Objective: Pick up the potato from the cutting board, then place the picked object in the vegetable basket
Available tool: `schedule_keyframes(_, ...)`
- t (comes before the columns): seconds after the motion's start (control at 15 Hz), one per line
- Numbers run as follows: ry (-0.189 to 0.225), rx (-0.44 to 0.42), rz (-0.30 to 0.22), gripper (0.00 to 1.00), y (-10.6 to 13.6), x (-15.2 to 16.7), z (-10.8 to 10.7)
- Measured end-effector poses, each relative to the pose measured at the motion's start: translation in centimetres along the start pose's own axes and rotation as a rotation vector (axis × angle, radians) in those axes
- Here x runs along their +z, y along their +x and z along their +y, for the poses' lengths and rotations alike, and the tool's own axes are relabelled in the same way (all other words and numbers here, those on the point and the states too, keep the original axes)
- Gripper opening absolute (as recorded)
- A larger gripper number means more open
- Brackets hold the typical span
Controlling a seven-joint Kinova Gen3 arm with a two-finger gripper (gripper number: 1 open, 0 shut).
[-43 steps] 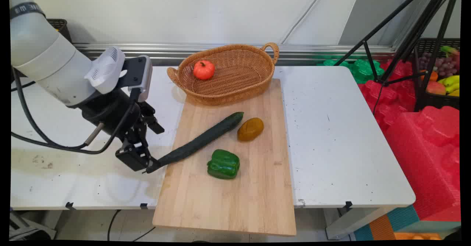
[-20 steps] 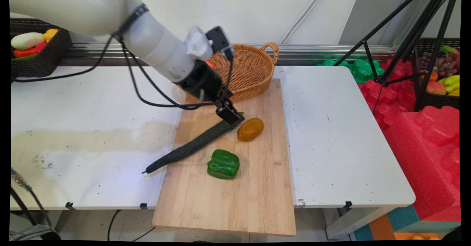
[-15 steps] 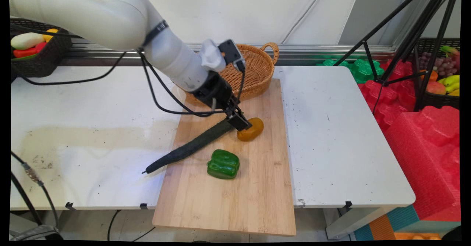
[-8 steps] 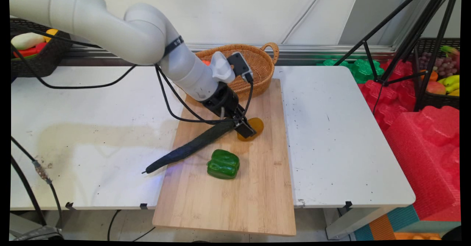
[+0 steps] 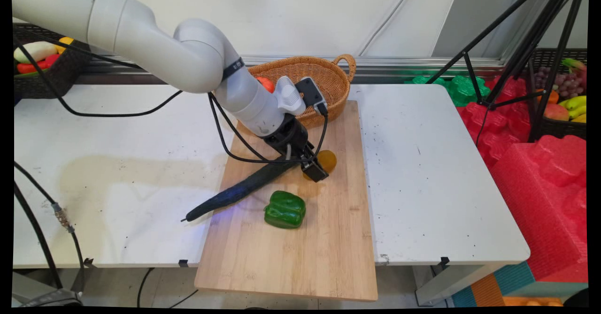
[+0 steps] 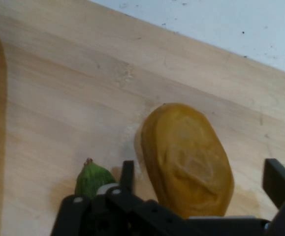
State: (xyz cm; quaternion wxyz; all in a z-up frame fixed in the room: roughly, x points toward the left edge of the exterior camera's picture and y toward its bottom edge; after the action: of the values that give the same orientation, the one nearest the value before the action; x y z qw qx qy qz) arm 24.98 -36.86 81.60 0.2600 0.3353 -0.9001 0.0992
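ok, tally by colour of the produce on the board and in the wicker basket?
Green: 2, cucumber and bell pepper
Yellow-brown: 1, potato, between the open gripper fingers
Orange-red: 1, tomato in the basket
Total: 4

A white table (image 5: 422, 164) carries a wooden cutting board (image 5: 291, 253), which runs from near the table's far edge out past its near edge. At the board's far end a wicker basket (image 5: 328, 77) sits partly on it. A long cucumber (image 5: 235, 194) lies slantwise over the board's left edge, its thin end above the table.
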Motion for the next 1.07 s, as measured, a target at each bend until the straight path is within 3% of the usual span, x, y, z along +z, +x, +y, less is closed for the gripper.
schedule_keyframes(0.07,0.001,-0.001,-0.002,1.0,0.0,0.2,0.0)
schedule_keyframes(0.13,0.002,-0.003,-0.003,0.0,0.0,0.4,0.0)
schedule_keyframes(0.6,0.022,-0.005,0.004,0.0,0.2,0.2,0.1)
schedule_keyframes(1.07,0.079,-0.021,0.1,0.0,2.3,-5.0,-1.3)
